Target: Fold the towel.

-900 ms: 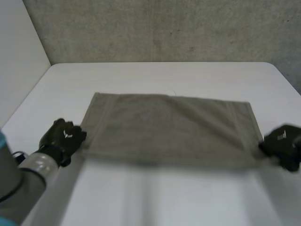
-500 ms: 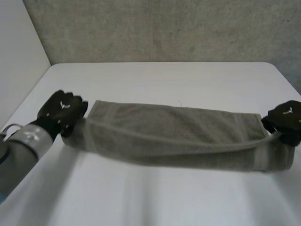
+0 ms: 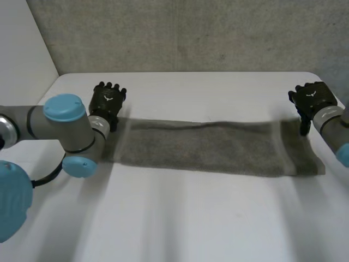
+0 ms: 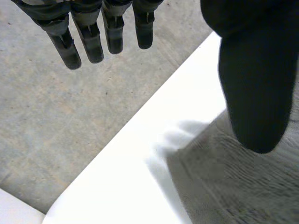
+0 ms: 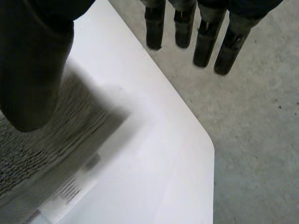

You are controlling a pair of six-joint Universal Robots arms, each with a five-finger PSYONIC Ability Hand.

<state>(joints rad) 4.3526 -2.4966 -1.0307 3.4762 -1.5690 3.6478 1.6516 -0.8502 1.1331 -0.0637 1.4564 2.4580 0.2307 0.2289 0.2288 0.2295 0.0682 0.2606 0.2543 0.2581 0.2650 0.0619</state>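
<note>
The grey-green towel [image 3: 207, 147] lies flat on the white table [image 3: 191, 224] as a long, narrow, doubled strip running left to right. My left hand [image 3: 108, 99] hovers just past the strip's far left corner, fingers straight and apart from the thumb, holding nothing. My right hand [image 3: 310, 98] hovers just past the far right corner, also open. In the left wrist view the towel [image 4: 243, 186] lies below the thumb [image 4: 252, 84]. In the right wrist view the towel's corner [image 5: 37, 154] sits under the thumb [image 5: 32, 60], with no cloth between thumb and fingers [image 5: 205, 42].
The grey floor shows beyond the table's far edge, below the tabletop. A rounded table corner [image 5: 205, 140] lies beside the right hand. Bare tabletop stretches in front of the towel.
Both hands carried the towel's near edge up and over to the far edge, doubling it into a narrow strip. They have let go and now sit open past the far corners.
</note>
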